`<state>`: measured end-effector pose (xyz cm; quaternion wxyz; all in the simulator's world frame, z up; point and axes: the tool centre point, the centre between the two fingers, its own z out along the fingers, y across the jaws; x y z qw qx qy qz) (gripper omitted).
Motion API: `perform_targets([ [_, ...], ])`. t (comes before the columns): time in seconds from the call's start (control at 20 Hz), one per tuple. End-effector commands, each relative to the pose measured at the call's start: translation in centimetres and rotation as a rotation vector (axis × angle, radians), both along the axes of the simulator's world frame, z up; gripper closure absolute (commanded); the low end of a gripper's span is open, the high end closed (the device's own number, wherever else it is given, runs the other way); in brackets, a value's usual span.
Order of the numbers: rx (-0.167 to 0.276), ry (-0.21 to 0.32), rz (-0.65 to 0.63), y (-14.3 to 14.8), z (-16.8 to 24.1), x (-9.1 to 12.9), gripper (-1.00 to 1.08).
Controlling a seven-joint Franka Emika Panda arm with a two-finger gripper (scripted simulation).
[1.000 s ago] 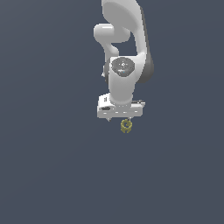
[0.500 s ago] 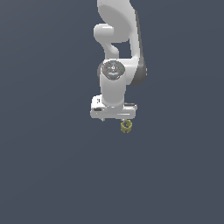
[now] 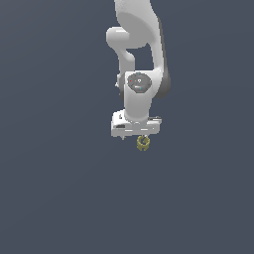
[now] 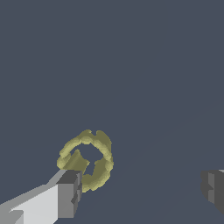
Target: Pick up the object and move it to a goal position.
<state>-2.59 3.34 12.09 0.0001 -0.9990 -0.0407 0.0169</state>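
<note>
My gripper (image 4: 140, 192) stands spread: in the wrist view one grey-tipped finger (image 4: 68, 194) shows just beside the object (image 4: 86, 159), and the other dark fingertip (image 4: 213, 188) shows well apart from it. The object, a knobby yellow-olive ring with a dark centre hole, sits next to that first fingertip, which overlaps its rim in the picture; I cannot tell whether they touch. Nothing lies between my fingers.

In the exterior view my gripper (image 3: 136, 135) sits near the frame's centre, and the object (image 3: 143, 143) shows just below the hand's lower edge, toward the exterior view's right. My white arm (image 3: 141, 59) rises from there to the top edge of the frame.

Around the ring the flat grey-blue ground (image 3: 59, 198) runs to the edges of both pictures, broken only by my arm and fingers.
</note>
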Motion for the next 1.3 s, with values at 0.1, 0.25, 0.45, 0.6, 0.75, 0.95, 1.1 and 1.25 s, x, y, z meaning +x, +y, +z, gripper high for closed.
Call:
perform_targets([
  [0.1, 0.001, -0.017, 0.091, 2.5, -1.6, -0.9, -0.92],
  [0.25, 0.002, -0.025, 0.137, 3.8, -2.3, -1.4, -0.92],
  [0.45, 0.004, -0.032, 0.173, 4.7, -2.9, -1.9, -0.92],
  [0.6, 0.004, -0.034, 0.182, 5.0, -3.0, -2.0, -0.92],
  [0.75, 0.004, -0.032, 0.177, 4.9, -3.1, -1.9, -0.92],
  [0.95, 0.004, -0.032, 0.178, 4.9, -4.2, -2.0, -0.92],
  [1.1, 0.004, -0.033, 0.180, 4.9, -5.6, -2.1, -0.92],
  [1.25, 0.004, -0.033, 0.181, 4.9, -7.0, -2.1, -0.92],
])
